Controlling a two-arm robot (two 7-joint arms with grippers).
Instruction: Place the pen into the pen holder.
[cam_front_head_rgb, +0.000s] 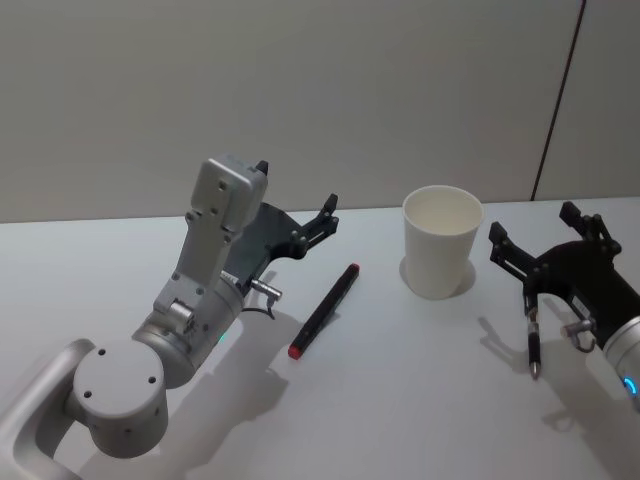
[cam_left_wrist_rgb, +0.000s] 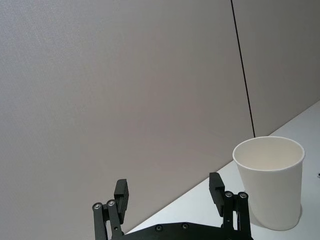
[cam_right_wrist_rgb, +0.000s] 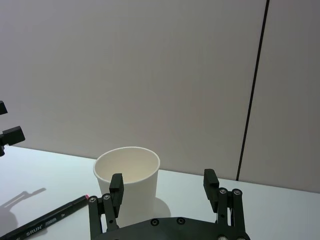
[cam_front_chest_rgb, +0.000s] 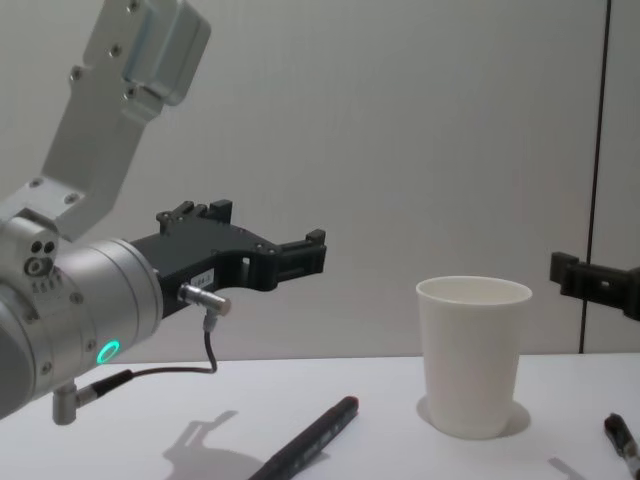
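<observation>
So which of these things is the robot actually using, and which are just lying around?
For the job: red-ended pen, white paper cup, left gripper, right gripper, both with jaws open.
Lying about: second dark pen by the right gripper.

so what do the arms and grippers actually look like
The left arm is silver-grey with rounded cylindrical joints and a boxy pale link, a teal ring light and a thin black cable on a metal plug. The left gripper and right gripper are matte black two-finger linkages with small silver pivot bolts. The right arm is silver at the wrist, with a blue light.
</observation>
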